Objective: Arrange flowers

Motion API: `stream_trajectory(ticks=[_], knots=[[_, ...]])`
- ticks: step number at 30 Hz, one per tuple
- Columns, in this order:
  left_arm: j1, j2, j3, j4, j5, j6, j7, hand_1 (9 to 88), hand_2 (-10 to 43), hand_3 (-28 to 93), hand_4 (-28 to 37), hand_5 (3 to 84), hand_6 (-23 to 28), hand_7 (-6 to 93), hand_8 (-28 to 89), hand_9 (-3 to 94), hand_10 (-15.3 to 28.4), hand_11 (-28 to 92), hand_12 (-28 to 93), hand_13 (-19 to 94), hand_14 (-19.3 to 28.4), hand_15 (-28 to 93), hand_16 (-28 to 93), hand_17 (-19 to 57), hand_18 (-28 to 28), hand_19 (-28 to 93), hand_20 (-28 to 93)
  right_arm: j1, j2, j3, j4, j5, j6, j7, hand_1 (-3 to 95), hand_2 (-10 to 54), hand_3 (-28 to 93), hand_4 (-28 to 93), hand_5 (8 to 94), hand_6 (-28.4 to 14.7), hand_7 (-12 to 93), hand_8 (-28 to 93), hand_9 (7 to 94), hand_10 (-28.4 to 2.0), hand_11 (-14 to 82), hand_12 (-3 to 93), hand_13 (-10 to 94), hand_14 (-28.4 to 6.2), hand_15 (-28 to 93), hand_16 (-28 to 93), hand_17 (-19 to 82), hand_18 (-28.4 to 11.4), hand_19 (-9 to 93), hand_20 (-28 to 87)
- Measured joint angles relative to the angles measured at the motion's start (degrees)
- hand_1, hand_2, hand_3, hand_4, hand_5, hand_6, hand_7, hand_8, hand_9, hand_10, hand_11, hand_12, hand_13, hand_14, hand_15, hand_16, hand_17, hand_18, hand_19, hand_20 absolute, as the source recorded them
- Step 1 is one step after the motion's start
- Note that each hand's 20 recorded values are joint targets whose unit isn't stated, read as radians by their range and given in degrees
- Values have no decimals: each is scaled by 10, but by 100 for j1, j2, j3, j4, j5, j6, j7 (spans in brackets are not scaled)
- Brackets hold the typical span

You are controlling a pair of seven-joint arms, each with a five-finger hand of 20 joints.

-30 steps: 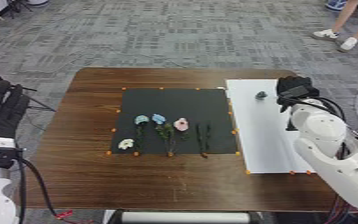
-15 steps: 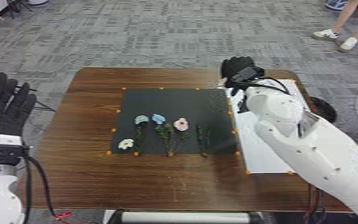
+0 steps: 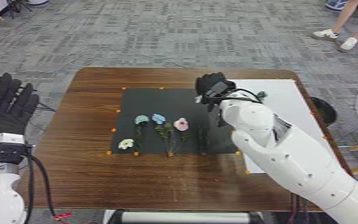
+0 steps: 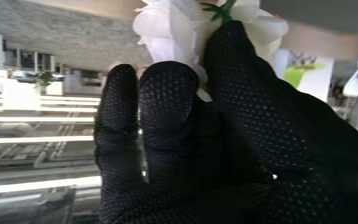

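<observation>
Right hand [image 3: 213, 85] has swung in from the bench's [image 3: 158, 185] far right edge, across the white sheet [image 3: 286, 102], to the black mat's [image 3: 153, 100] far right corner; its fingers and thumb pinch a white bloom [image 4: 169, 32] near its green base. Left hand [image 3: 7, 110] open, fingers straight, off the bench's left side. Inference: bloom being brought in to join the pink flower [image 3: 181, 124] and others on the mat; placement still pending, petals could crush.

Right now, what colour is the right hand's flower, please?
A white flower, clearest in the right wrist view.
</observation>
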Motion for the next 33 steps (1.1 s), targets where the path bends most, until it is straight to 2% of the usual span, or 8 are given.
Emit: stream_trajectory(ticks=[3, 7, 9, 11, 16, 23, 30, 33], knots=[[4, 0, -8, -6, -21, 56, -3, 224, 141, 711, -283, 399, 63, 86, -76, 296, 121, 141, 109, 222, 125, 179, -14, -44, 107, 182, 115, -94, 48, -43, -28, -39, -79, -25, 597, -95, 718, -283, 654, 19, 276, -57, 777, -74, 275, 500, 668, -56, 620, 478, 292, -219, 725, 360], [3, -1, -7, -39, -94, 291, -1, 223, 143, 713, -283, 401, 64, 88, -77, 297, 123, 145, 106, 221, 124, 183, -18, -45, 107, 185, 114, -133, 141, -204, -44, -40, -113, -75, 590, -95, 720, -283, 653, 19, 262, -68, 777, -74, 266, 499, 666, -58, 623, 474, 291, -220, 726, 361], [1, -1, -3, -39, -127, 339, 0, 223, 143, 713, -283, 401, 65, 88, -77, 297, 123, 145, 104, 221, 124, 185, -19, -45, 107, 186, 113, -141, 177, -280, -44, -45, -129, -105, 588, -95, 722, -283, 652, 19, 253, -93, 777, -73, 256, 493, 665, -57, 622, 475, 290, -220, 726, 361], [1, -1, 2, -38, -143, 340, -1, 223, 143, 713, -283, 401, 65, 88, -78, 298, 123, 146, 103, 221, 124, 186, -20, -45, 107, 186, 112, -162, 194, -307, -44, -46, -160, -123, 585, -95, 726, -283, 646, 21, 252, -139, 776, -72, 233, 484, 660, -56, 619, 474, 287, -221, 725, 362], [5, 0, 2, -37, -152, 337, -2, 221, 143, 716, -283, 401, 65, 89, -78, 297, 123, 146, 102, 222, 125, 189, -22, -45, 107, 187, 112, -235, 234, -305, -56, -44, -206, -133, 577, -95, 729, -283, 637, 17, 238, -147, 769, -73, 193, 455, 655, -59, 619, 472, 282, -222, 722, 361], [25, 0, -14, -40, -265, 336, 11, 221, 142, 718, -283, 401, 65, 89, -78, 293, 122, 146, 102, 222, 123, 188, -23, -45, 106, 188, 112, -337, 281, -219, -174, 71, -303, -127, 551, -95, 731, -283, 614, 8, 213, -140, 743, -77, 143, 426, 640, -66, 626, 461, 266, -223, 713, 358], [86, 3, -57, -69, -294, 336, 32, 219, 141, 721, -283, 401, 65, 90, -78, 295, 122, 151, 102, 223, 124, 190, -22, -44, 106, 188, 112, -348, 298, -168, -251, 144, -410, -118, 518, -95, 773, -283, 599, 3, 203, -134, 685, -99, 213, 317, 623, -74, 638, 444, 258, -225, 708, 356], [100, 3, -57, -80, -347, 337, 62, 218, 140, 722, -283, 401, 65, 91, -78, 295, 122, 151, 101, 223, 124, 191, -22, -44, 106, 188, 112, -346, 298, -123, -262, 217, -472, -108, 510, -95, 776, -283, 586, -1, 200, -133, 650, -118, 255, 233, 615, -77, 641, 434, 252, -227, 707, 351]])
